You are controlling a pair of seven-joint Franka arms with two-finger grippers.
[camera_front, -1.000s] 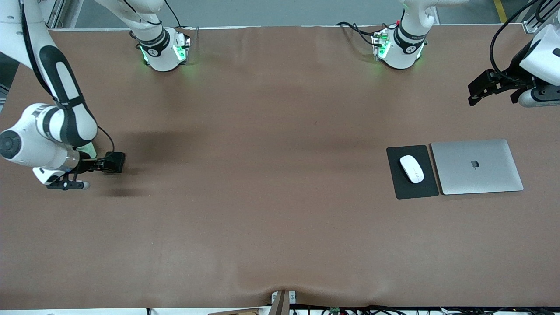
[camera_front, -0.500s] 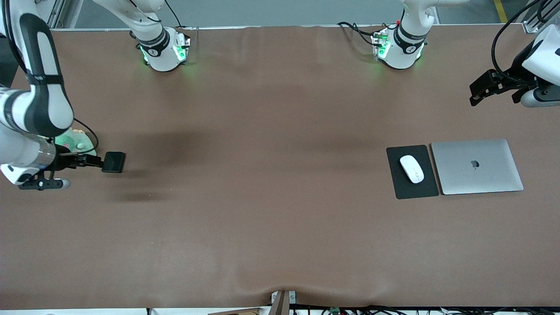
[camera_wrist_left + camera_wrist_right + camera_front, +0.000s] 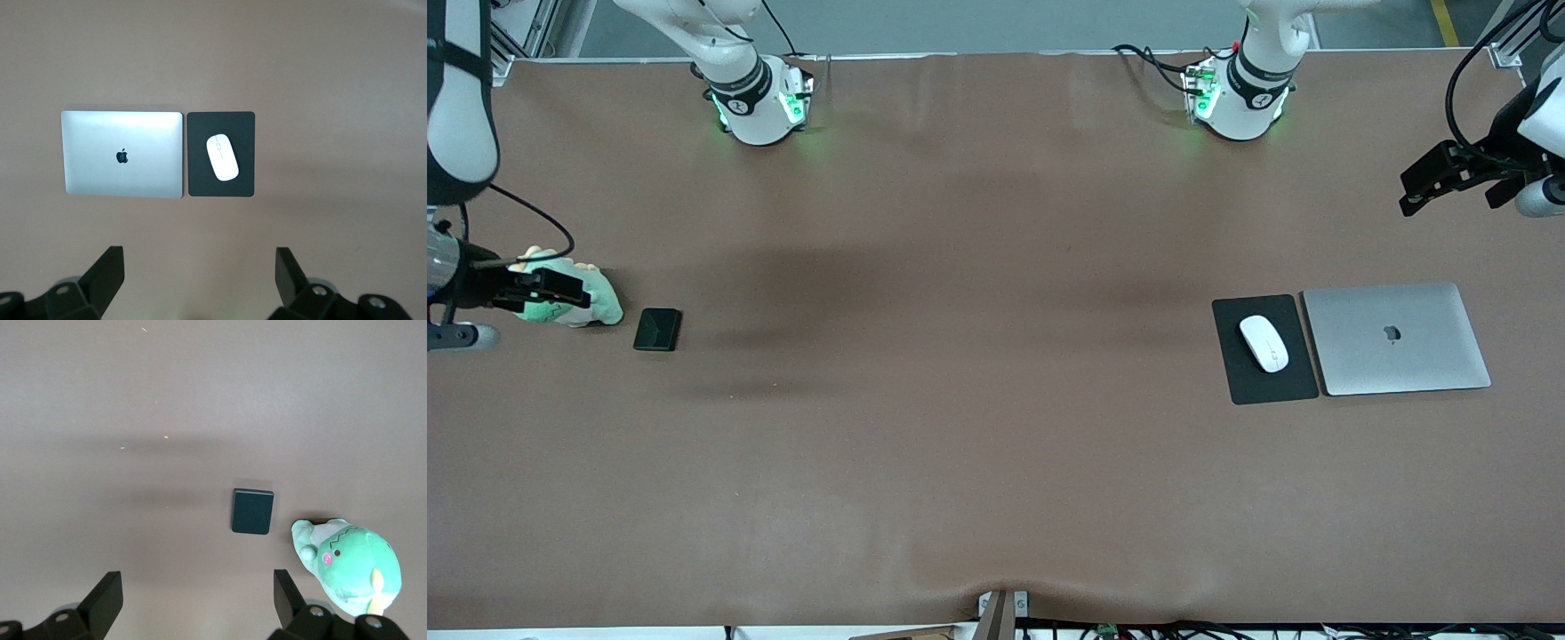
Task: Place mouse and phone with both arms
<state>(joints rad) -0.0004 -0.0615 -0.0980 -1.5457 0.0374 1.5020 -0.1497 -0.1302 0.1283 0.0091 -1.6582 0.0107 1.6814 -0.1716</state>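
Right gripper (image 3: 560, 292) hangs wide open and empty over a green plush toy (image 3: 574, 302). The small black slab phone (image 3: 657, 329) lies flat beside it. The white glossy mouse (image 3: 1264, 343) sits on a black mouse pad (image 3: 1294, 378), beside a silver laptop (image 3: 1396, 338). Left gripper (image 3: 1432, 182) waits, wide open, above the left arm's end of the table.

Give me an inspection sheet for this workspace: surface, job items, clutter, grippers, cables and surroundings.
Surface: brown table, slightly rippled at the edge nearest the front camera.
Job's things: mouse lies on the mouse pad; phone lies flat on the table at the right arm's end.
Clutter: closed silver laptop beside the mouse pad; green plush toy beside the phone.
Grippers: left gripper open, empty, up over the left arm's end of the table; right gripper open, empty, over the plush toy.
Cables: black cable by the left arm's base.
Surroundings: grey floor past the table, little else seen.
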